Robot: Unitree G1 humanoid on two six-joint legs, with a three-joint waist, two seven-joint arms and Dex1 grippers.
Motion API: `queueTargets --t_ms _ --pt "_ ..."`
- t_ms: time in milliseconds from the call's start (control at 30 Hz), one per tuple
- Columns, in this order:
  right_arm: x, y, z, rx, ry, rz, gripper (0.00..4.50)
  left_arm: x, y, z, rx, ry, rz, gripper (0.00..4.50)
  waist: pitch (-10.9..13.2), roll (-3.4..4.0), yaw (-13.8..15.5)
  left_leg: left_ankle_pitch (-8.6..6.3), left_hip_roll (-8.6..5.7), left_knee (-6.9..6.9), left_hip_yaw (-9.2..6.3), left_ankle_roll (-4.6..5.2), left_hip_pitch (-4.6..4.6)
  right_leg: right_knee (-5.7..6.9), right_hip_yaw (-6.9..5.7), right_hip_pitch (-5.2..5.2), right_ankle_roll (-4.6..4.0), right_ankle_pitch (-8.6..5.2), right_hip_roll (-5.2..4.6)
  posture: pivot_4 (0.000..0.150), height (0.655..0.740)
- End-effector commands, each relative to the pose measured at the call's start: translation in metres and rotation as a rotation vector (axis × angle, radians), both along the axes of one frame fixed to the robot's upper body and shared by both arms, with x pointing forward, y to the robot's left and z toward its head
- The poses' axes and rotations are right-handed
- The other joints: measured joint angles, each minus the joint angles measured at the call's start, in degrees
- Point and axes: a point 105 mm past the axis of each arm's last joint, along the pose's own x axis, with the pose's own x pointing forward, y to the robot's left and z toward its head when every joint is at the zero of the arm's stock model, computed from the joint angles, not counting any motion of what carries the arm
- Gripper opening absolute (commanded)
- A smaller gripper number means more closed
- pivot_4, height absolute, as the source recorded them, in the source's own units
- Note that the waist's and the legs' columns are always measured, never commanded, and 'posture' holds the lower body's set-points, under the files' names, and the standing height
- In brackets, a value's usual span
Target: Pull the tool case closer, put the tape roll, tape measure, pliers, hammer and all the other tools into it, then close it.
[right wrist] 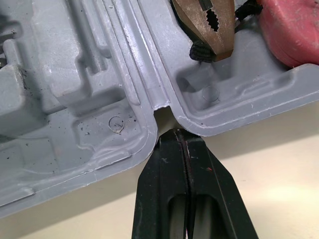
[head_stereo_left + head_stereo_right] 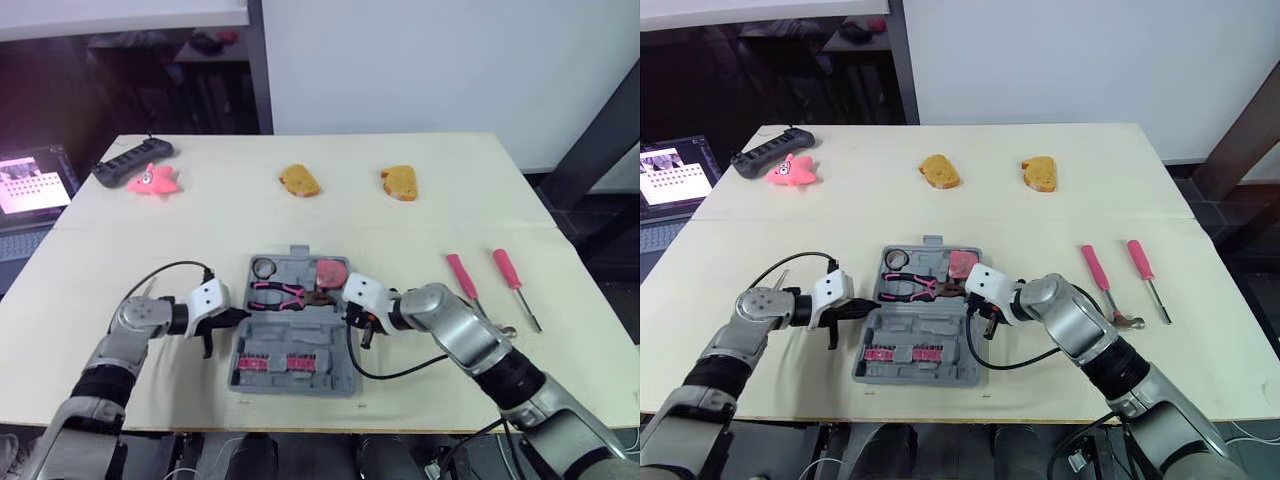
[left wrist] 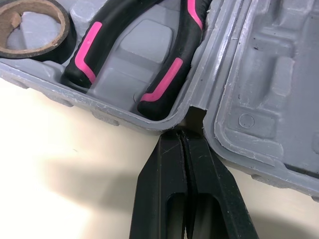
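1. Far left, back of the table [image 2: 90, 300]: one laptop [image 2: 30, 185], cut off by the frame edge; one black controller [image 2: 133, 160]; one pink star toy [image 2: 153, 181].
2. Left gripper [image 3: 185, 133]: fingers pressed together, holding nothing. Tips sit at the notch between the two halves on the left edge of the case [image 2: 335, 375].
3. Case: one, grey moulded plastic, open flat at the table's front centre.
   - Rear half holds one tape roll [image 2: 264, 268], one pair of pink-and-black pliers [image 2: 280, 293] and one red tape measure [image 2: 331, 272].
   - Front half holds two pink bit rows [image 2: 251, 363]; individual bits are too small to count.
4. Behind the case: two bread slices [image 2: 299, 181].
5. Right gripper [image 1: 183, 132]: fingers pressed together, empty, at the right-edge notch.
6. Right of the case: one pink-handled screwdriver and one pink-handled hammer, lying parallel on the table.
7. The hammer is the left one of the two, mostly in view.
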Motion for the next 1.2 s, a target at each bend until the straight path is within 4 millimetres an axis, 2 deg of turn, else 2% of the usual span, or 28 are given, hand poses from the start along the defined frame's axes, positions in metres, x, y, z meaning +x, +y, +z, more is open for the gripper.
queueTargets --t_ms 33,200,567,1200 --pt "-0.003 0.012 0.000 0.017 -0.003 0.036 0.00 -0.004 -0.016 -0.008 -0.014 0.010 -0.051 0.05 0.0 0.00 0.0 0.00 0.00 -0.01 0.00 0.00 0.07 0.00 0.00 0.07 0.01 0.00 0.00 0.150 0.7400" --pt "-0.011 0.019 0.000 0.032 0.015 0.050 0.00 -0.013 -0.018 -0.012 -0.019 0.022 -0.069 0.05 0.0 0.00 -0.1 -0.01 0.00 -0.12 0.00 0.00 0.54 -0.08 0.00 0.51 0.10 -0.08 -0.01 0.150 0.7400" --pt "-0.033 0.019 -0.009 0.038 0.070 0.039 0.00 -0.023 -0.022 -0.014 -0.026 0.036 -0.089 0.05 0.0 0.01 -0.1 -0.03 0.00 -0.26 0.00 0.03 0.52 -0.30 0.00 0.53 0.16 -0.11 -0.02 0.150 0.7400" --pt "-0.036 0.019 -0.013 0.028 0.072 0.025 0.00 -0.031 -0.013 -0.014 0.004 0.071 -0.092 0.05 0.0 0.00 -0.3 -0.03 0.00 -0.52 0.01 0.03 0.55 -0.57 0.00 0.55 0.15 -0.11 -0.03 0.150 0.7400"
